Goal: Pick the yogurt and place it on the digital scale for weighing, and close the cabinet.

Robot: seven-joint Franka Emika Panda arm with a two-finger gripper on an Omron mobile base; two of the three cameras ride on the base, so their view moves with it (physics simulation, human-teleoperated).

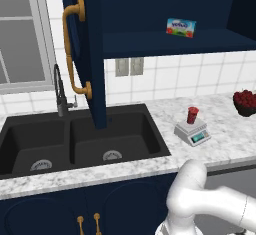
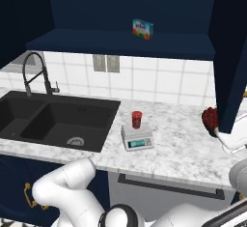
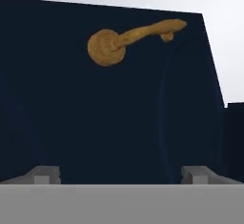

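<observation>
The small red tapered yogurt cup (image 1: 193,114) stands on the low grey-white digital scale (image 1: 192,132), mid-way along the marble surface (image 1: 220,129), right of the sink. The dark navy wall cabinet's doors (image 1: 82,49) hang open. The released claw (image 3: 122,173) faces a panelled door; its rigid, smooth curved brass handle (image 3: 128,39) looks the best hold.
</observation>
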